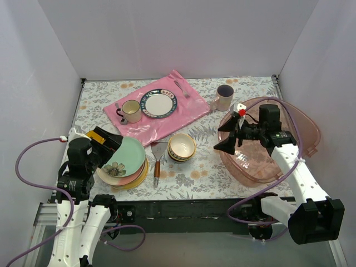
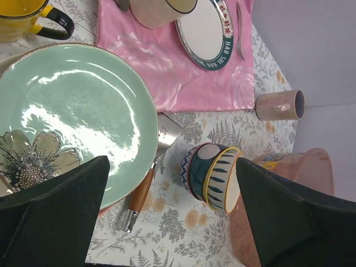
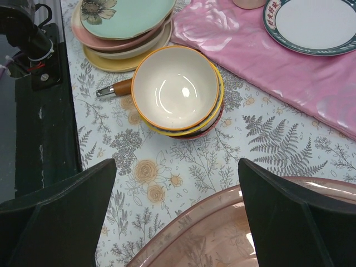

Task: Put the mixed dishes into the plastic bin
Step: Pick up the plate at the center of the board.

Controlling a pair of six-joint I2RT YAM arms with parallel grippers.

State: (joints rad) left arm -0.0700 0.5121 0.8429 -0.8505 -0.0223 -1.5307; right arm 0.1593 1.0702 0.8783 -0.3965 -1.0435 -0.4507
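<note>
Both empty: left fingers wide over the mint-green plate, right fingers wide over the bin.

The plate stack lies left of the stacked bowls, the plastic bin to their right.

Glossy glaze gleaming on the mint-green plate. The pink mat shows a satiny sheen. On the spatula, wooden handle, metal blade. The plastic bin looks smooth, translucent; the stacked bowls shiny-glazed.
</note>
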